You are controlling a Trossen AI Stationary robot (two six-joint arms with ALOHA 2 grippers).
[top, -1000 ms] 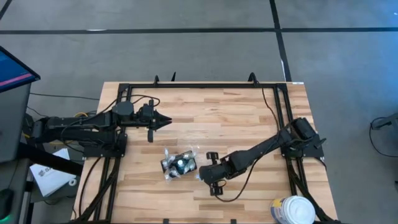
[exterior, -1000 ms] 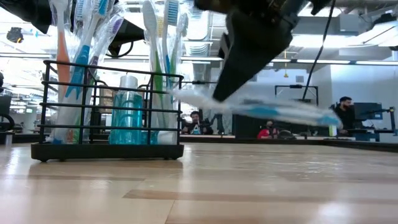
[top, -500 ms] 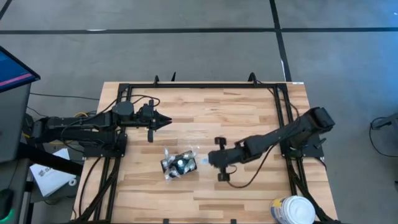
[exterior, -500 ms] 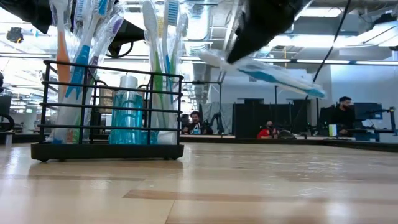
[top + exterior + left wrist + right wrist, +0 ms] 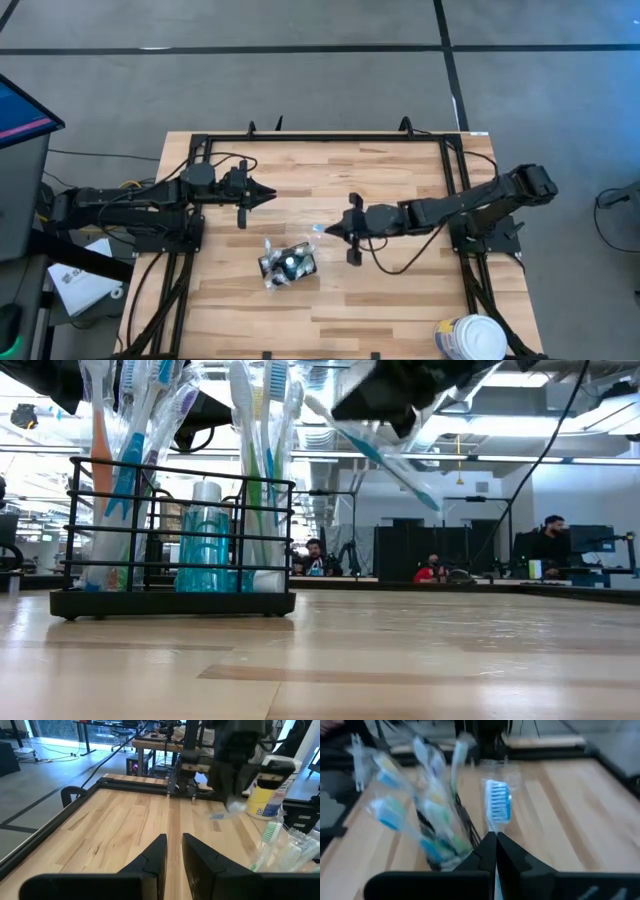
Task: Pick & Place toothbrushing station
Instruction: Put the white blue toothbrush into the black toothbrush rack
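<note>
While the left arm waits over the worktop's point(image 5: 400, 300) left side, its hand point(image 5: 270, 196) nearly closed and empty, the right arm stretches leftward. Its hand point(image 5: 335, 229), clamped on a blue toothbrush point(image 5: 498, 805), hangs just beside and above the toothbrushing station point(image 5: 288, 265), which stands near the worktop's middle, crowded with wrapped brushes.

Even, diffuse overhead light across the table point(image 5: 400, 180) in the high view; wood grain reads clearly, shadows under both arms soft and short. Floor around it flat grey, no hot spots. Low view: near tabletop shows a pale sheen, bright ceiling strips in the room behind partly blown out; toothbrush point(image 5: 385, 455) held aloft is smeared by motion, while the toothbrushing station point(image 5: 175, 550) stands sharp, backlit and dark in its wires. Left wrist view: daylight from windows at far side, slight bending of straight lines toward edges. Right wrist view: strong blur overall, packaged brushes streaked, only the near dark fingers point(image 5: 482, 855) fairly crisp.
</note>
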